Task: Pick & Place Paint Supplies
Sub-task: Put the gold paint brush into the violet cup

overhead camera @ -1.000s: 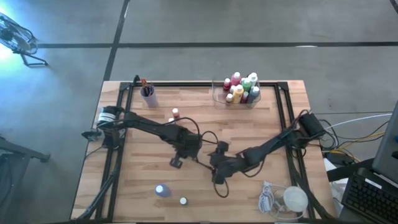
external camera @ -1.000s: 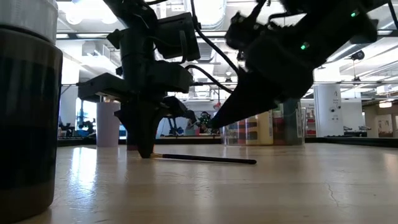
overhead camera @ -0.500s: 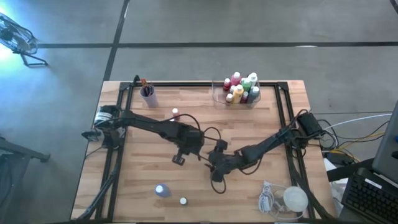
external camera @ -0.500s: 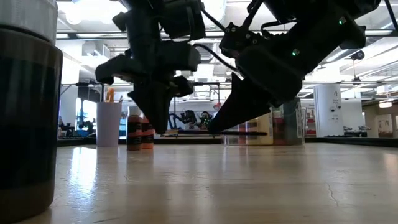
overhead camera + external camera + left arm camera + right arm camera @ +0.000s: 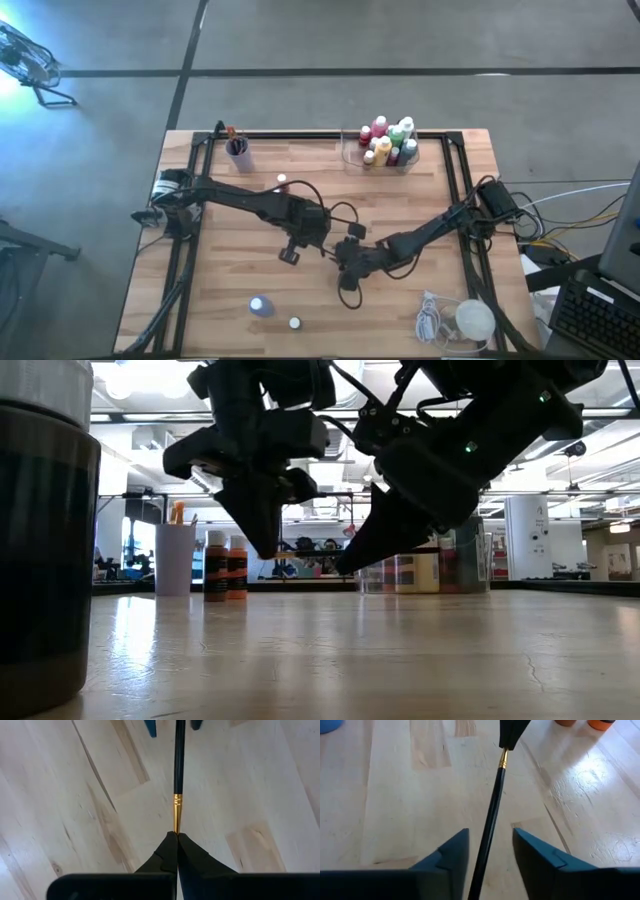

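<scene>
A thin black paintbrush with a gold ferrule hangs level above the table's middle, between my two grippers. My left gripper is shut on its ferrule end. My right gripper is open. Its fingers stand on either side of the black handle with a gap on each side. Several pale-capped bottles stand in the clear tray at the far edge. Two small bottles stand left of centre. Another two bottles sit near the near edge. My left gripper pinches the paintbrush at the narrow end of its gold ferrule, between the two fingertips. The fingers point down across the brush. The brush is lifted clear of the table and sticks out about level from the fingertips toward my right gripper.
A purple cup holding brushes stands at the far left corner. A white lump with a coiled cord lies at the near right corner. In the low view a dark bottle looms close on the left. Bare wood lies below both grippers.
My left gripper has risen from the table with the paintbrush, which lay flat a second ago and now hangs level in the air, and has shifted a little toward the table's right. My right gripper has drawn in around the handle's free end.
</scene>
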